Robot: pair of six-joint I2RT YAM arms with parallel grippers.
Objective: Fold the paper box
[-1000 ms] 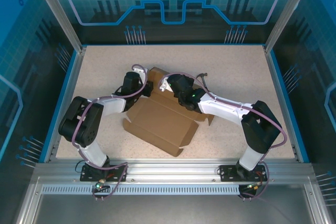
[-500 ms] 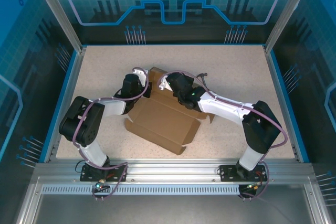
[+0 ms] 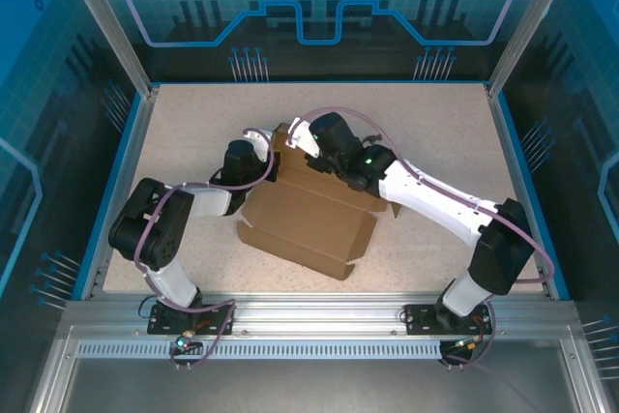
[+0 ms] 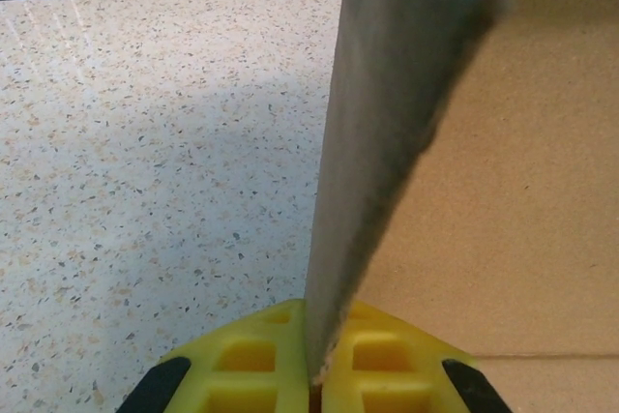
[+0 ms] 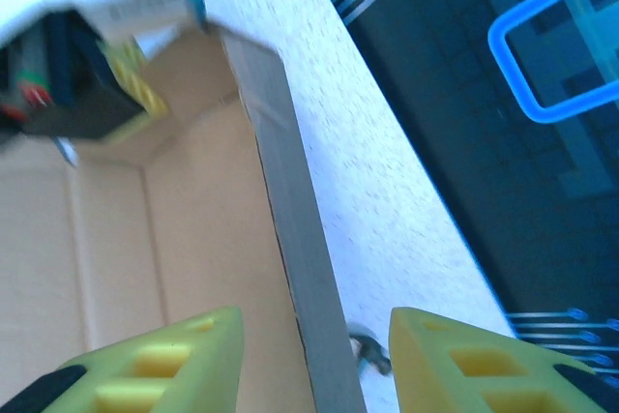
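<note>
The paper box (image 3: 309,220) is brown cardboard, partly folded, lying mid-table with its far walls raised. My left gripper (image 3: 272,163) is at the box's far-left corner. In the left wrist view its yellow fingers (image 4: 256,365) are shut on the edge of an upright flap (image 4: 387,132). My right gripper (image 3: 303,138) hovers over the far wall. It is open, and its yellow fingers (image 5: 164,355) stand on either side of the wall's top edge (image 5: 300,239) without touching it. The left gripper's yellow pad (image 5: 126,79) shows at the corner beyond.
A small dark hammer (image 5: 370,350) lies on the speckled tabletop (image 3: 193,123) just behind the box's far wall. Blue rails (image 3: 126,162) border the table left and right. Both arms crowd the box's far side.
The right gripper has opened and let go of the far wall, and its arm has risen. The left gripper has closed on the flap. The box has shifted slightly right.
</note>
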